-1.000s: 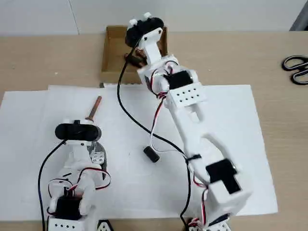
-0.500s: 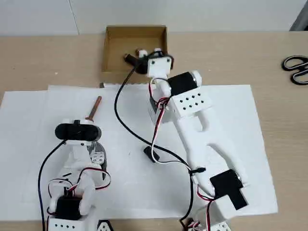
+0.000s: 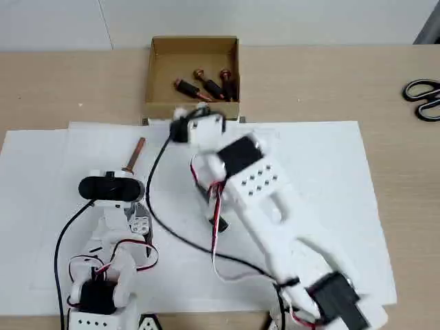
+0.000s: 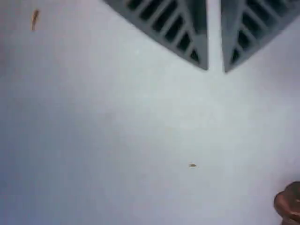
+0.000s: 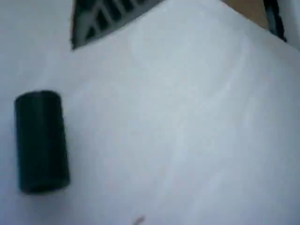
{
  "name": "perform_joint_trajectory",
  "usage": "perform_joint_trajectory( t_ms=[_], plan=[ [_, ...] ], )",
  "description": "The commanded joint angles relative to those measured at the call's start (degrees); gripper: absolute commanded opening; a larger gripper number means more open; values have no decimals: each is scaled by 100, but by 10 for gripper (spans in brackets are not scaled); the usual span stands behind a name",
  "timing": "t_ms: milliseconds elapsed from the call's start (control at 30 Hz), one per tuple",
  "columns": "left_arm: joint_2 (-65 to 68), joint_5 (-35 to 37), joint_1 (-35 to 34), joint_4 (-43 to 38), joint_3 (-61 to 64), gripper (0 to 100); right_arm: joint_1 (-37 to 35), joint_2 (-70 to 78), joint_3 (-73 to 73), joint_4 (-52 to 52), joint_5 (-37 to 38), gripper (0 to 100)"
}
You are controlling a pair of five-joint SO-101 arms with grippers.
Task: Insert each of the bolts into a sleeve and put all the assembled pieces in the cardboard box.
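Observation:
The cardboard box [image 3: 157,69] at the table's far side holds three bolts fitted in dark sleeves [image 3: 206,84]. One bare copper bolt [image 3: 134,156] lies on the white paper; its head [image 4: 288,208] also shows in the left wrist view. A loose black sleeve [image 5: 41,140] lies on the paper, mostly under the right arm in the high view [image 3: 218,223]. My right gripper [image 3: 196,129] hangs over the paper just short of the box. My left gripper [image 4: 214,65] points down at bare paper near the bolt, with only a thin slit between its fingers and nothing held.
White paper [image 3: 330,158] covers the middle of the wooden table. Black scissors [image 3: 423,97] lie at the far right edge. The left arm [image 3: 110,189] stands at the near left, with black cables trailing across the paper.
The right arm has drawn back from over the box towards the near side and left. The three pieces in the box are now uncovered. The left arm has not moved.

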Motion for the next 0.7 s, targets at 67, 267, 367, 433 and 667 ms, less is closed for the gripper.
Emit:
perform_joint_trajectory(
  t_ms=[67,267,367,433,667],
  plan=[
    [-44,35,0,-123,13,6,-242,-382,844,-48,-26,252],
    [-53,35,9,-132,13,6,-242,-338,1011,-303,-26,252],
    [-53,35,9,-132,13,6,-242,-330,1011,-532,-18,252],
    [-53,35,9,-132,13,6,-242,-330,1037,-673,-18,252],
    [-53,35,0,-132,13,6,-242,136,1354,-1218,229,252]
  ],
)
